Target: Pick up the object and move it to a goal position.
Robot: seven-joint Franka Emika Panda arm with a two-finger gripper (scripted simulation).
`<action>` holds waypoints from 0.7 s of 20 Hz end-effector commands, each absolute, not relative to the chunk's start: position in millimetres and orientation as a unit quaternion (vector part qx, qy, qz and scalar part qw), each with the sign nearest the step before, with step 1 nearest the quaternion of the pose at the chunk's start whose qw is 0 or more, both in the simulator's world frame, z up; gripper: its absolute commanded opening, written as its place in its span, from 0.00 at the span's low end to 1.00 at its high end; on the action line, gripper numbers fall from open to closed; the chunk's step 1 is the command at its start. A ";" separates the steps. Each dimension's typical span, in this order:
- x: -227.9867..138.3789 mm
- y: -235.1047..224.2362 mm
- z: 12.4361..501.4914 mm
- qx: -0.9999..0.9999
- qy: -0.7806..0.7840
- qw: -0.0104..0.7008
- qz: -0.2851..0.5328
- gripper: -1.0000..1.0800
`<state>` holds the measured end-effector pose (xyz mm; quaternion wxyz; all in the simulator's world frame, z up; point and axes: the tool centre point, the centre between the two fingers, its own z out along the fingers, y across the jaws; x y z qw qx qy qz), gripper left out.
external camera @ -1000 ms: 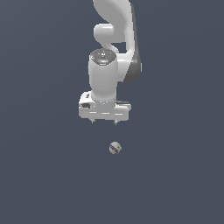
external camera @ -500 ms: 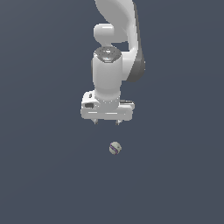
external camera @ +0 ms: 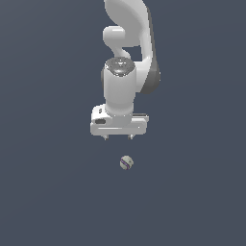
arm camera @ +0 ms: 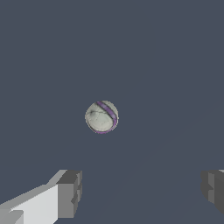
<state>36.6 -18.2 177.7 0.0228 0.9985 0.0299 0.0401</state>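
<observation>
While the pincer (external camera: 118,137) hangs with fingers spread apart, nothing sits between them.
Ball (external camera: 126,163) lies apart, just below the fingertips (arm camera: 69,192).

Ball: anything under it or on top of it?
The ball lies on bare dark floor, nothing on top. The gripper hangs apart from it, jaws wide open. The contact spot beneath the ball is hidden by the ball itself.

plain dark grey-blue ground (external camera: 43,192), uniform, flat
</observation>
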 end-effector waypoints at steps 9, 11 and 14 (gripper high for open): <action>56.6 -5.0 144.8 0.989 0.148 0.021 0.022 0.96; 61.1 -1.7 136.2 0.984 0.176 0.019 0.018 0.96; 67.4 3.0 123.5 0.976 0.218 0.015 0.012 0.96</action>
